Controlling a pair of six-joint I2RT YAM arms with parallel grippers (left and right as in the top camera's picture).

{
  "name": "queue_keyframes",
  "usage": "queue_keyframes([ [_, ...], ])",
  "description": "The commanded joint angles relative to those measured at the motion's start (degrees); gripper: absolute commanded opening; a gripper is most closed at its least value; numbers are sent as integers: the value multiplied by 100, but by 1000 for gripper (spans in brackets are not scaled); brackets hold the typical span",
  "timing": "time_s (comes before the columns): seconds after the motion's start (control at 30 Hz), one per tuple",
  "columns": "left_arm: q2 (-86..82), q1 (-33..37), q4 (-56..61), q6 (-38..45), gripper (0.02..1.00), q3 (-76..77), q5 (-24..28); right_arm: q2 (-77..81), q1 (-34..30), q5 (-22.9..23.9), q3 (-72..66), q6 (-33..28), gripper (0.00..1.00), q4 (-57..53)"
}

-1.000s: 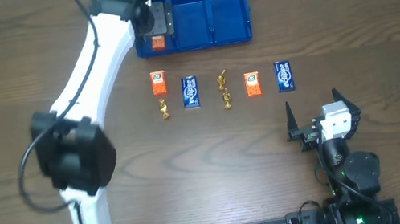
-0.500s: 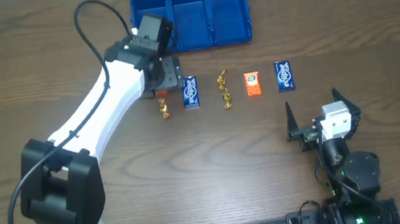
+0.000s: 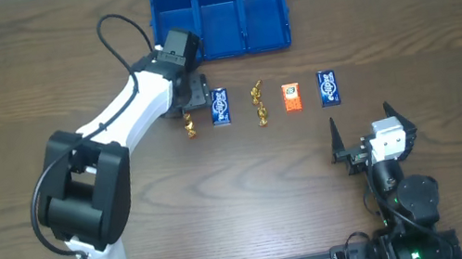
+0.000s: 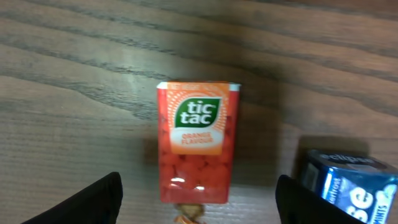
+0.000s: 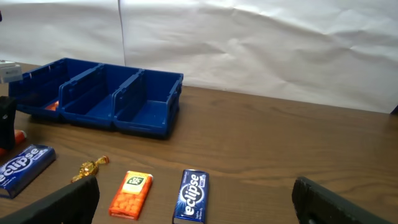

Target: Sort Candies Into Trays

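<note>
My left gripper [image 3: 193, 92]: fingers spread wide, holding nothing, low over the table.
Directly under it: a flat orange plastic mint box [image 4: 199, 143] lying between my two fingers, not gripped.
Just beside: a gold foil-wrapped candy [image 4: 189, 214] at the box's near end; a flat blue gum pack [image 4: 348, 180] just outside one finger.
Farther along the row: more gold foil candy [image 3: 259, 106], a second orange box [image 3: 291, 97], a second blue pack [image 3: 328, 87].
Beyond: the blue three-compartment plastic tray [image 3: 242, 15], with an orange scrap [image 5: 53, 106] showing in its end compartment.
My right gripper [image 3: 367, 130]: wide open, empty, well apart by its base.
Progress: barely begun, I judge; nearly every candy lies unsorted.
</note>
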Motion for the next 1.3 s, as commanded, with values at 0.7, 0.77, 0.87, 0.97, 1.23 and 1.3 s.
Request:
queue_keyframes([
  [0.7, 363, 107, 262, -63, 590, -7, -68, -42, 0, 13, -15, -72, 998, -37],
  [0.77, 363, 107, 271, -63, 546, 13, -68, -42, 0, 13, -13, -72, 998, -37],
  [0.87, 365, 107, 278, -63, 457, 17, -68, -42, 0, 13, -13, -72, 998, -35],
  [0.97, 367, 107, 278, -57, 345, 17, -70, -42, 0, 13, -13, -72, 998, -37],
  [1.23, 177, 15, -404, 20, 226, 752, -267, -42, 0, 13, -13, -72, 998, -37],
  [1.3, 50, -59, -789, 35, 224, 1320, -476, -42, 0, 13, -13, -72, 998, -35],
])
